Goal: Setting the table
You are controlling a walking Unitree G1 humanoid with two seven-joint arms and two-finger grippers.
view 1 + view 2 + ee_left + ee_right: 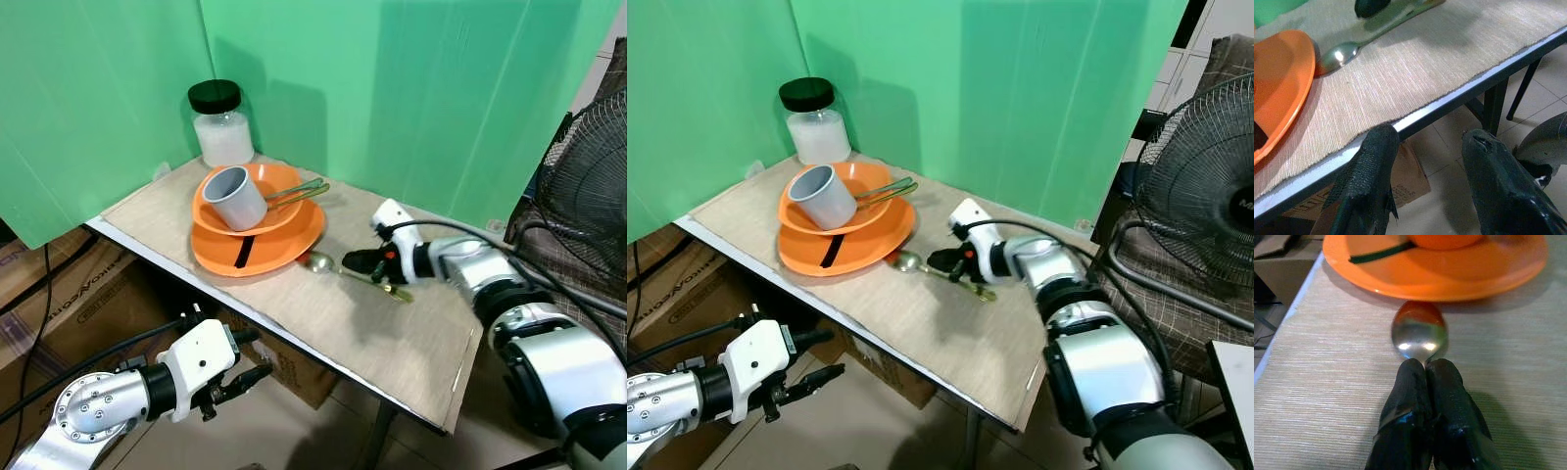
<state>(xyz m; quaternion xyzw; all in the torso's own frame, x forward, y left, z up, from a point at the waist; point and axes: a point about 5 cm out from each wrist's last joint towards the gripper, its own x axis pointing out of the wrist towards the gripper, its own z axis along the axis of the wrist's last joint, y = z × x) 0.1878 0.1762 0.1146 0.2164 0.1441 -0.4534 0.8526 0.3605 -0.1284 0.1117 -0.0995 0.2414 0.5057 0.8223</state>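
Right gripper [1426, 369] clenched on spoon [1419, 332] handle, bowl pointing left toward orange plate [284, 257]; left gripper [1427, 161] released, idle just off table's near edge.

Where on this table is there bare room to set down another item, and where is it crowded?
Free: the mat between the spoon and the table's near right corner, and a bare strip along the front edge before the orange plate. Crowded: the far left corner, with the jar behind the bowl, cup and cutlery. The right gripper pinches the spoon's handle.
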